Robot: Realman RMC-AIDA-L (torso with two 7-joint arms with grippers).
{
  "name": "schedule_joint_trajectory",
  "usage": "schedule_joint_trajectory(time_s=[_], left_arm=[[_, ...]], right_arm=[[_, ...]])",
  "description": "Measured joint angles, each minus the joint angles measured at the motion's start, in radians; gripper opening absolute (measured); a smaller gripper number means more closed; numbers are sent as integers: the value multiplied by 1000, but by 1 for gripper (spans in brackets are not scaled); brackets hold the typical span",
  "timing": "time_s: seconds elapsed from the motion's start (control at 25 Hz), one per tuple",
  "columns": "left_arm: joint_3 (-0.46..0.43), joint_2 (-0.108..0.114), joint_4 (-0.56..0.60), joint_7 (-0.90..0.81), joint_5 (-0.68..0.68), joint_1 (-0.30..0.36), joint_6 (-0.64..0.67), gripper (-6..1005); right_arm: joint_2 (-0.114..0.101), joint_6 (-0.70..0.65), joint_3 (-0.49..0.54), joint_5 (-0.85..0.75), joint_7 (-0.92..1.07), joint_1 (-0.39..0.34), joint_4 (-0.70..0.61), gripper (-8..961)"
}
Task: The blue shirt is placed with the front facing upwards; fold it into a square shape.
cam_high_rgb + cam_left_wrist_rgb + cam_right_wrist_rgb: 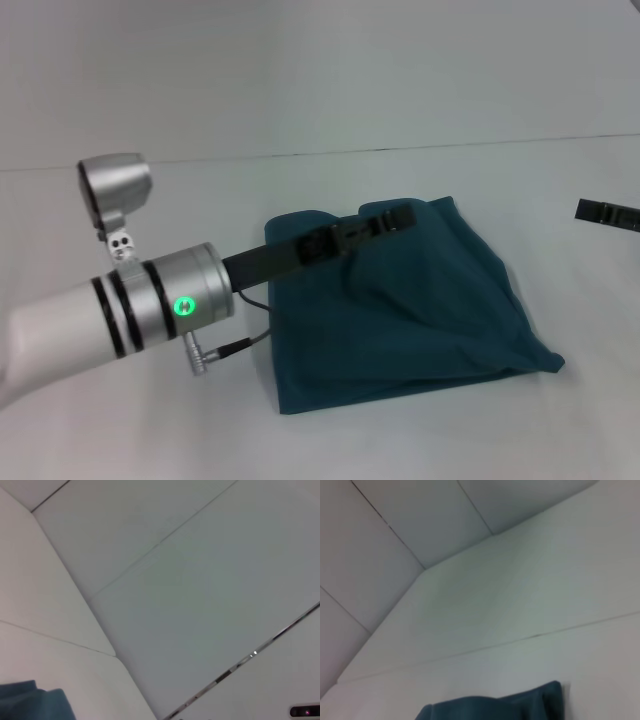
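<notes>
The blue shirt (400,320) lies folded into a rough, rumpled block on the white table, plain teal side up; no lettering or collar shows. My left gripper (385,222) reaches over the shirt's far edge and is partly open above the cloth, which rises in a ridge beneath it. My right gripper (606,213) hovers above the table at the far right, apart from the shirt. A corner of the shirt shows in the left wrist view (35,702), and an edge of it shows in the right wrist view (495,707).
The white table (120,430) runs around the shirt on all sides, with a white wall (320,70) behind it. My left arm's silver wrist (170,300) and its cable (245,340) hang over the table left of the shirt.
</notes>
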Motion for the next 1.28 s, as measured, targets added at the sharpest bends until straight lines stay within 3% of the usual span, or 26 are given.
schedule_joint_trajectory(time_s=[0.24,0.48,0.84,1.12,1.28], left_arm=[[0,6,165,-13,80,103,22,811],[-35,8,292,-17,210,176,32,921],[-182,16,370,-28,421,205,76,921],[-269,24,406,-30,521,214,146,920],[-306,28,414,-30,564,217,157,920]], right_arm=[[-10,2,-51,-76,107,36,2,931],[2,33,-67,-183,193,116,15,931],[29,167,-76,-204,199,217,117,930],[63,273,-84,-203,198,262,158,903],[68,332,-103,-200,202,272,193,888]])
